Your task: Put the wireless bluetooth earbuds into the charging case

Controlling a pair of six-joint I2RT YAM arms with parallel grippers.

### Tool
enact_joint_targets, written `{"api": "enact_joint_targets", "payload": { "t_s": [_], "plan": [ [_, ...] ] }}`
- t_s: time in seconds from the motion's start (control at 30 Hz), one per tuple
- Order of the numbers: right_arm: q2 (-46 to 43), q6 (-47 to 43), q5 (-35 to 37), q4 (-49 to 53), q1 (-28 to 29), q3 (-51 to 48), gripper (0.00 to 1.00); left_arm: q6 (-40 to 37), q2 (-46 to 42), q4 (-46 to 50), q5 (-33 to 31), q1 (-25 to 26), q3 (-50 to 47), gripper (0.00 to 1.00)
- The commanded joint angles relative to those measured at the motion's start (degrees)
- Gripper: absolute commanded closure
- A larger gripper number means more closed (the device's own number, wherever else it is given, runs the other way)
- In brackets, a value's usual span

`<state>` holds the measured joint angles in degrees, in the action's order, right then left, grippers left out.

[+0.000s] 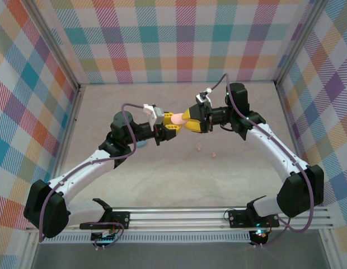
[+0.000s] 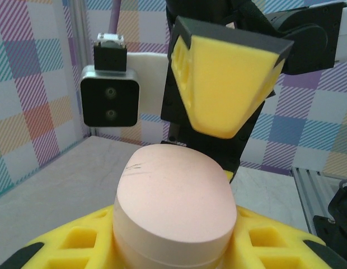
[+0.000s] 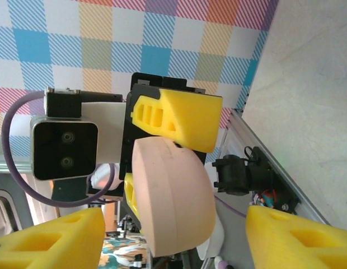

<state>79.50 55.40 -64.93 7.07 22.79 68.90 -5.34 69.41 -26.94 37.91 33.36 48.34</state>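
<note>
A salmon-pink oval charging case [image 1: 177, 118] hangs in mid-air above the middle of the table, its lid down. My left gripper [image 2: 173, 238] is shut on it, and its yellow fingers [image 3: 179, 115] clamp the case [image 3: 170, 196] from both sides. My right gripper [image 3: 173, 241] faces it from the right and stands open, its pads wide apart on either side of the case without touching. One right finger [image 2: 224, 84] hovers just above the case [image 2: 173, 202]. Two tiny pink earbuds [image 1: 200, 148] [image 1: 214, 154] lie on the table below and to the right.
A small light-blue object [image 1: 141, 143] lies on the table, partly hidden under my left arm. Plaid walls close in the table on the left, right and back. An aluminium rail [image 1: 218, 216] with the arm bases runs along the near edge.
</note>
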Motion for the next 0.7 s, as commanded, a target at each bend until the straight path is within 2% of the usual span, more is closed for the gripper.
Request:
{"api": "enact_joint_targets", "payload": {
  "t_s": [0.0, 0.1, 0.2, 0.37, 0.47, 0.67],
  "plan": [
    [-4.3, -9.7, 2.61, 5.98, -1.33, 3.75, 0.31, 0.6, -2.44, 2.02, 0.28, 0.3, 1.97, 0.68],
    [-7.26, -24.18, 8.81, 14.8, -1.43, 6.2, 0.3, 0.94, -3.81, 4.37, 0.54, 0.21, 1.76, 0.68],
    [-11.03, -38.32, 15.94, 19.65, -0.68, 5.39, 0.35, 2.01, -5.39, 5.83, 0.83, -0.05, 1.2, 0.68],
    [-15.85, -62.29, 35.29, 24.72, 9.18, 2.87, 0.35, 3.49, -7.59, 8.22, 1.5, -0.23, 0.43, 0.68],
    [-15.81, -68.19, 39.42, 25.02, 12.53, 3.14, 0.31, 4.31, -8.33, 8.92, 2.31, -0.23, -0.08, 0.68],
    [-13.49, -70.89, 40.85, 24.66, 14.13, 4.87, 0.31, 4.57, -9.31, 9.82, 3.06, -0.23, -0.79, 0.69]
  ]
}}
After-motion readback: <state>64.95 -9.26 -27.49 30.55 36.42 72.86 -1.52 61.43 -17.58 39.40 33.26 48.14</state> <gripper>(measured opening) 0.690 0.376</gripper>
